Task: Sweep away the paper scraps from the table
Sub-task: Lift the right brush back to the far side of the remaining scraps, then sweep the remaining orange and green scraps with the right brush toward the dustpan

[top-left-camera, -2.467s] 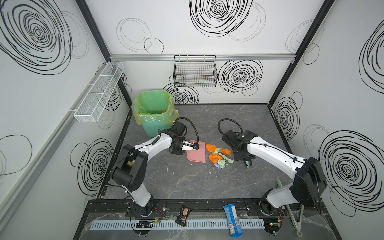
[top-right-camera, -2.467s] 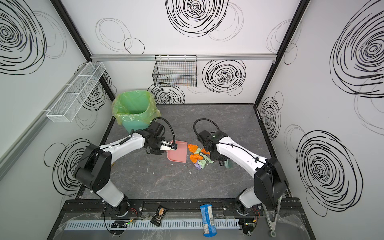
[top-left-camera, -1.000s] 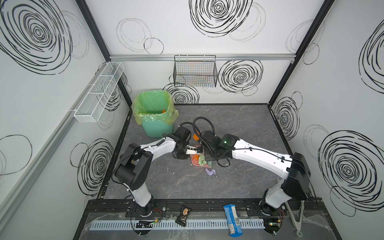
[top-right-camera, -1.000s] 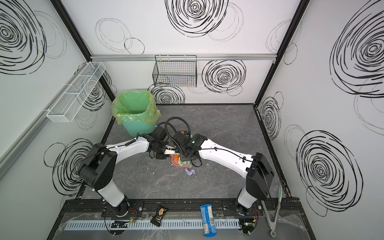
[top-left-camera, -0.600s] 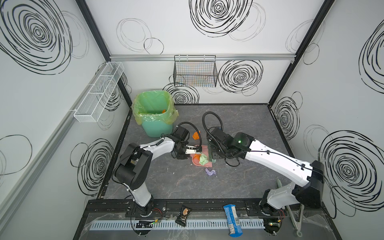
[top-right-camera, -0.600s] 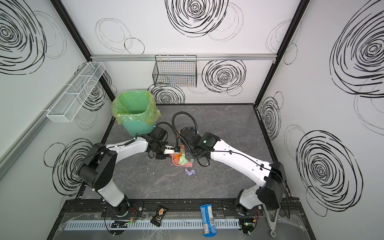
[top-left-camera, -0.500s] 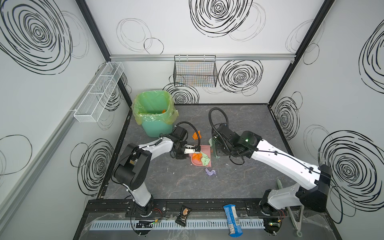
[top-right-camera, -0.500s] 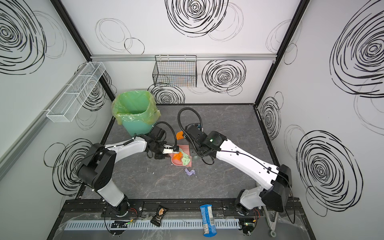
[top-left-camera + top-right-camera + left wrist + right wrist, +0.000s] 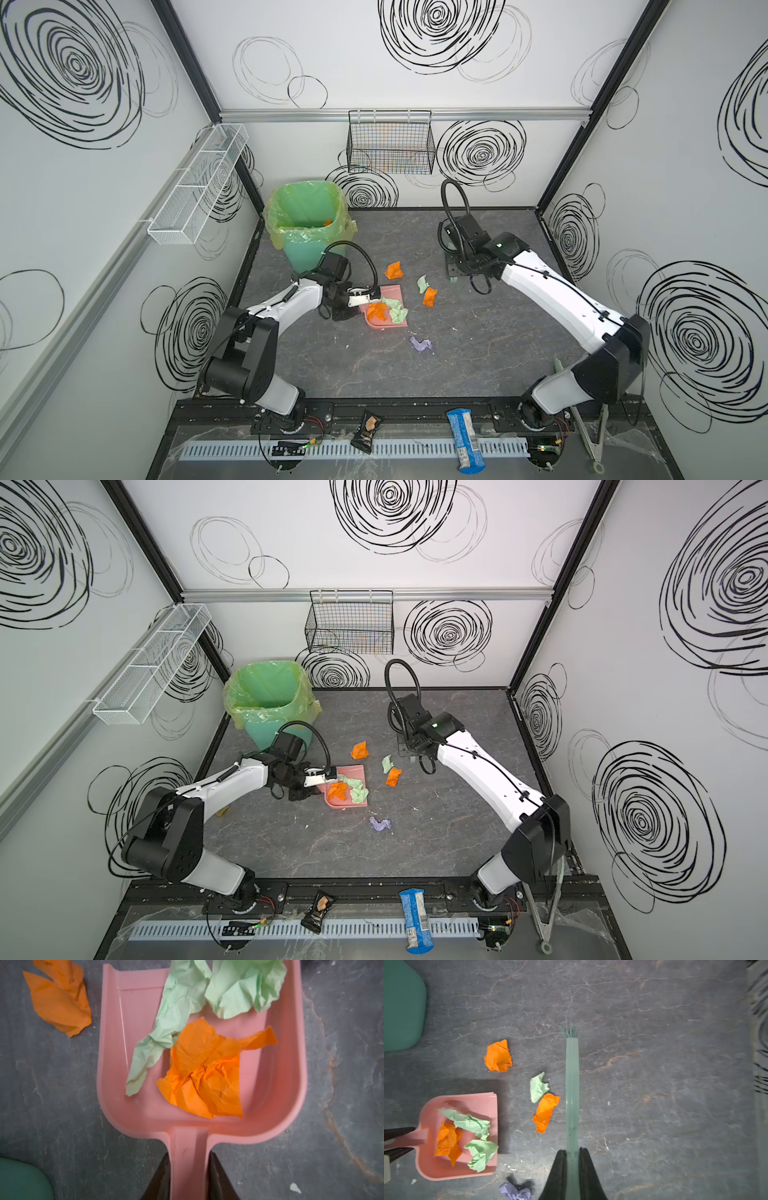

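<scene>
My left gripper (image 9: 189, 1157) is shut on the handle of a pink dustpan (image 9: 395, 293) lying flat on the table (image 9: 478, 357). The pan holds one orange scrap (image 9: 205, 1076) and two pale green ones (image 9: 245, 987). My right gripper (image 9: 572, 1152) is shut on a pale green brush (image 9: 572, 1084), lifted toward the far right, apart from the scraps. Loose paper scraps lie between brush and pan: an orange one (image 9: 394, 270), a green one (image 9: 422, 284), another orange (image 9: 429, 296), and a lavender one (image 9: 421, 344) nearer the front.
A green bin (image 9: 307, 216) with a plastic liner stands at the back left, right behind my left arm. A wire basket (image 9: 390, 143) hangs on the back wall. On the front ledge lie a dark snack packet (image 9: 366, 430), a blue wrapper (image 9: 465, 438) and tongs (image 9: 590, 432).
My right arm has drawn the brush away from the dustpan, back and to the right. Three scraps stay in the pan; the left arm and pan have moved a little to the left.
</scene>
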